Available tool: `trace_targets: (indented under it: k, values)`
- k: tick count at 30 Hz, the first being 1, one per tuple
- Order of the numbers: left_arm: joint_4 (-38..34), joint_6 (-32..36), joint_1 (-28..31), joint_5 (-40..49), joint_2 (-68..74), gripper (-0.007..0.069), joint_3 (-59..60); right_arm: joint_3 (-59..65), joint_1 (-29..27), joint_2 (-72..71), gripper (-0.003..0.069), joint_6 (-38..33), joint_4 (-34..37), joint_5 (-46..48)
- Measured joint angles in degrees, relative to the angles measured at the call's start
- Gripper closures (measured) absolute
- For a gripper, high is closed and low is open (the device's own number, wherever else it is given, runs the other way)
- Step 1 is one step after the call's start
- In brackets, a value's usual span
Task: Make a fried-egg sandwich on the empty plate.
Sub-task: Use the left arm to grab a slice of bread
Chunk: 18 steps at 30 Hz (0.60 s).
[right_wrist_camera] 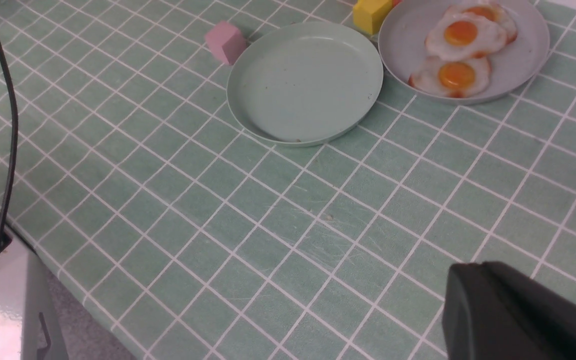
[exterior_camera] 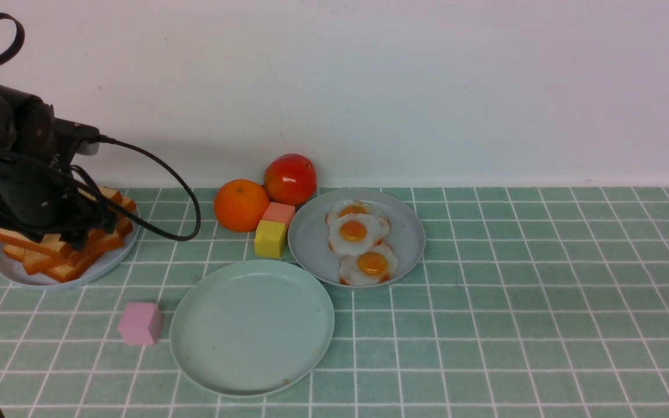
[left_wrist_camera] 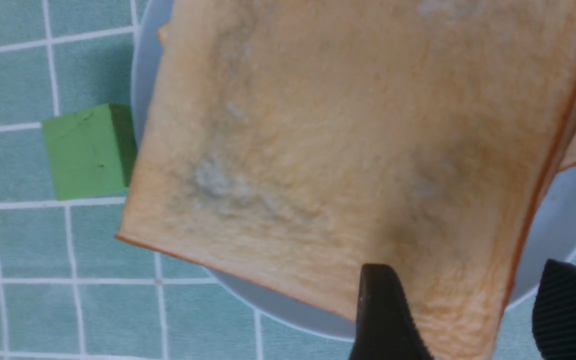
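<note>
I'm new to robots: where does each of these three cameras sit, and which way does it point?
Front view: between the arms, facing forward over the table; the left arm shows.
Left wrist view: on the left wrist, looking closely down on the toast; the open left gripper shows.
Right wrist view: on the right wrist, facing across the table to the mint plate; the right gripper shows.
Shared: front and right wrist views both show the mint plate and fried eggs.
</note>
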Motion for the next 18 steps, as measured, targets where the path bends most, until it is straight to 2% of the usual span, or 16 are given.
trace_targets:
  k: [6,18]
  values:
    - [3.2,-0.2,0.0,-1.2,0.0,0.0217,0.0,0.0,0.0,0.0,0.0628,-0.1,0.9,0.1]
    - [3.5,-0.4,0.0,-2.7,1.9,0.0232,0.0,0.0,0.0,0.0,0.0627,-0.2,0.9,0.1]
